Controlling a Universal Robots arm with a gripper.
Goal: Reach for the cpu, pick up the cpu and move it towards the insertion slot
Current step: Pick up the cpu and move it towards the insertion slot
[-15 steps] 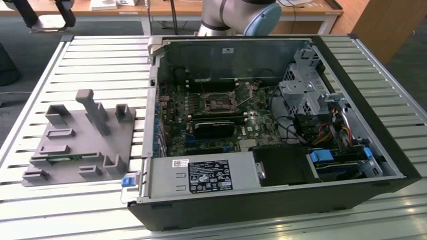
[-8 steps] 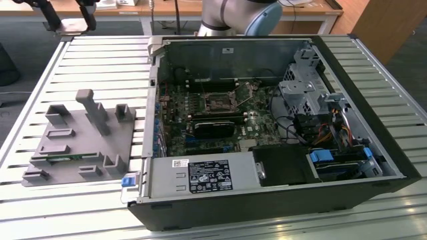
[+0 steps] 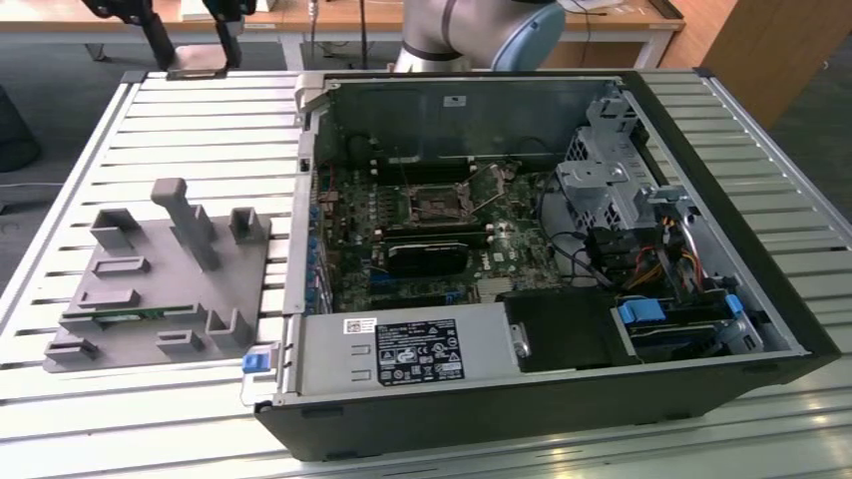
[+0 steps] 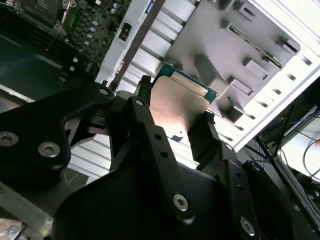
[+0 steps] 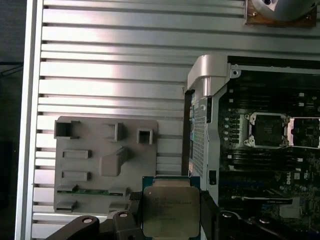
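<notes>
A lab or workshop: an opened computer case (image 3: 533, 259) lies on a slatted aluminium bench (image 3: 187, 120), desks (image 3: 333, 25) behind.

cpu (image 5: 171, 211) lower edge cropped, claw-hidden sides

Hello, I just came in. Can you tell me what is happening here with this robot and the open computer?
The robot arm's gripper holds the cpu between its fingers, lifted above the slatted table beside the grey parts holder. The open computer case lies next to it, and the insertion slot on the motherboard stands open with nothing in it. The chip has been picked up but is not yet over the socket.
</notes>
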